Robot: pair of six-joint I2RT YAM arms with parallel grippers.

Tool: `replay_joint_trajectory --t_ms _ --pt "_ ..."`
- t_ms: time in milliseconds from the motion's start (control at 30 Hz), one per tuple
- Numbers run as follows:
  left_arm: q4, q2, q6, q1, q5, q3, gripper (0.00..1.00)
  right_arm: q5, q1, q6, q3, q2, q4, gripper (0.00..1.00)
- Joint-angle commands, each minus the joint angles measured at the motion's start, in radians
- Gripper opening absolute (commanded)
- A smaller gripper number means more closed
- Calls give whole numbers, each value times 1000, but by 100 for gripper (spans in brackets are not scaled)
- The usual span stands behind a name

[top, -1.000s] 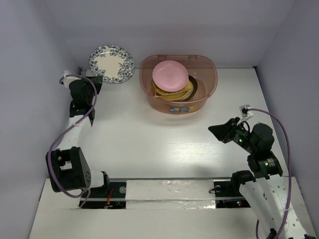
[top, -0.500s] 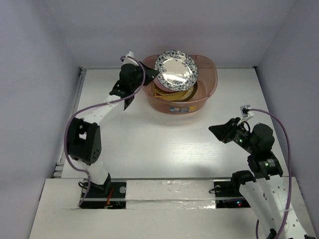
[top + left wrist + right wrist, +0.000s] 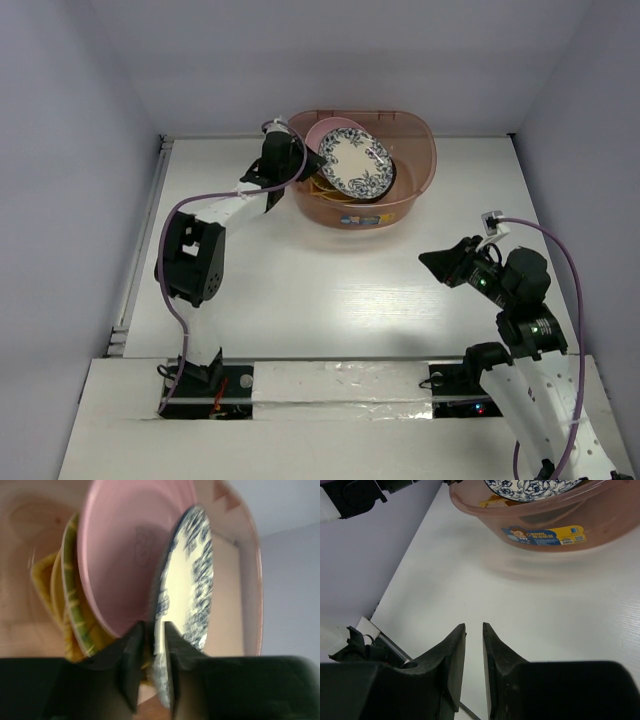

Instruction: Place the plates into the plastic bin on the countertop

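Observation:
The blue-and-white floral plate [image 3: 354,167] is tilted inside the reddish-pink plastic bin [image 3: 421,172], resting over the pink plate [image 3: 322,135]. My left gripper [image 3: 300,162] reaches over the bin's left rim and is shut on the floral plate's edge. In the left wrist view the floral plate [image 3: 195,580] stands edge-on between the fingers of the left gripper [image 3: 154,630], against the pink plate [image 3: 125,555], with orange and yellow plates [image 3: 75,615] stacked behind. My right gripper [image 3: 432,262] hovers over the countertop [image 3: 330,280] at the right, its jaws nearly together and holding nothing.
The bin's label [image 3: 545,534] faces the right wrist camera, and the bin [image 3: 600,515] stands at the back centre. Pale lilac walls [image 3: 60,150] enclose the counter on three sides. The arm bases sit on the near strip [image 3: 330,385].
The left arm swung the floral plate from the far left corner over to the bin and lowered it onto the pink plate. The right arm has not moved.

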Motion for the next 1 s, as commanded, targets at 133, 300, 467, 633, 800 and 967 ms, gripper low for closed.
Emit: replay_joint_trajectory --t_ms 133,300,467,633,800,967 --pt "52 -58 88 6 -112 107 52 16 6 -3 6 0 29 26" --pt "46 -137 157 6 -176 92 73 39 6 1 9 -6 23 28" --pt "46 -243 216 6 -216 74 82 53 6 10 11 -6 33 31" --pt "95 -439 266 -32 -207 -41 84 73 6 36 33 -9 67 39" --pt "187 -693 251 -44 -153 -303 98 108 6 52 78 -27 86 52" --pt "138 -902 243 -44 -112 -466 99 160 6 56 121 -75 81 64"
